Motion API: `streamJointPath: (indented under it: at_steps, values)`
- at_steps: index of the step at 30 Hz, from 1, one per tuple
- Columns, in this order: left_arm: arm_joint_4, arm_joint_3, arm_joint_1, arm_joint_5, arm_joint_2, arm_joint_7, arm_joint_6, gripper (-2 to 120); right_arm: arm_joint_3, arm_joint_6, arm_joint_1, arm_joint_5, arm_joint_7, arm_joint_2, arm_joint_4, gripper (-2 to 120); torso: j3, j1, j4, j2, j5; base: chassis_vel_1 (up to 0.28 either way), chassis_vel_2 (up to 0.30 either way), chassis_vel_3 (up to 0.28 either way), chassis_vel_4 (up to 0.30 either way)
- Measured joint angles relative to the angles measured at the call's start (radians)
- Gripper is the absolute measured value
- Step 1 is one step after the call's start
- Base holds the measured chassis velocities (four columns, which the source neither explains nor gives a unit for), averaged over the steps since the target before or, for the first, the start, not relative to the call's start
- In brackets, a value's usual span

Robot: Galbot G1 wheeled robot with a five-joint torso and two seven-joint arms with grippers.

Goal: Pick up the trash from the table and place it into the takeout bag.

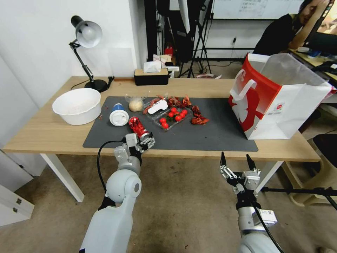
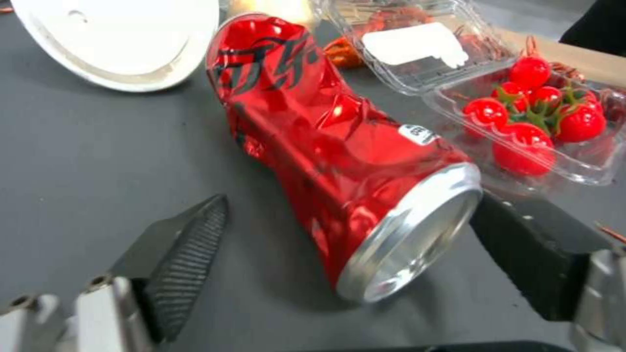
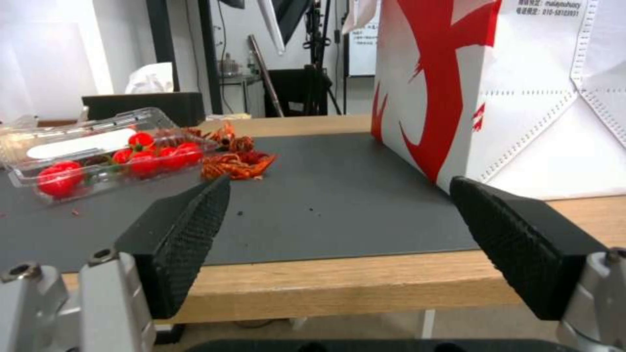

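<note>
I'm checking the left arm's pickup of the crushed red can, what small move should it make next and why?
Probably close the left gripper on the can. The can lies on its side on the grey mat with its silver end between the open fingers, one on each side, neither seeming to touch yet. The right gripper hangs open off the table's front edge, short of the bag.

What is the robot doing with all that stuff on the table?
It is tidying trash into a bag. Its left gripper is open around a crushed red can lying on the dark mat, one finger on each side, not squeezing yet. The right gripper waits open, in front of the table's edge. A blue cup, a box of tomatoes and a white bowl are on the table. The red and white bag stands at the right end.
</note>
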Motion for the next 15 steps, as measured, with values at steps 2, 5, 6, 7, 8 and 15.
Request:
streamJointPath:
  at_steps: [2, 5, 6, 7, 8, 15]
  values:
    - [0.003, -0.001, -0.001, 0.002, 0.000, 0.000, -0.001, 85, 0.000, 0.000, 0.000, -0.001, 0.000, 0.001, 0.000, 86, 0.000, 0.000, 0.0000, 0.000, 0.0000, 0.000, 0.000, 0.000, 0.000]
    - [0.007, -0.003, -0.002, 0.014, 0.003, 0.000, -0.005, 81, 0.000, 0.002, -0.001, -0.002, 0.001, 0.003, 0.000, 86, 0.000, 0.000, 0.0000, 0.000, -0.0001, 0.000, 0.000, 0.000, 0.000]
    - [0.009, -0.005, -0.003, 0.018, 0.005, 0.000, -0.008, 76, -0.001, 0.002, -0.001, -0.002, 0.001, 0.004, 0.000, 86, 0.000, 0.000, 0.0000, 0.000, -0.0001, 0.000, 0.000, 0.000, 0.000]
    - [0.009, -0.005, -0.003, 0.018, 0.005, 0.000, -0.008, 76, -0.001, 0.002, -0.001, -0.002, 0.001, 0.004, 0.000, 86, 0.000, 0.000, 0.0000, 0.000, -0.0001, 0.000, 0.000, 0.000, 0.000]
    - [0.009, -0.005, -0.003, 0.019, 0.005, 0.000, -0.008, 74, -0.001, 0.003, -0.001, -0.003, 0.001, 0.005, -0.001, 86, 0.000, 0.000, 0.0000, 0.000, 0.0000, 0.000, 0.000, 0.000, 0.000]
    - [0.014, -0.012, -0.003, 0.026, 0.013, 0.002, -0.016, 72, -0.002, 0.004, 0.000, -0.006, 0.001, 0.009, -0.003, 85, 0.000, 0.000, -0.0001, 0.000, -0.0001, 0.000, 0.000, 0.000, 0.000]
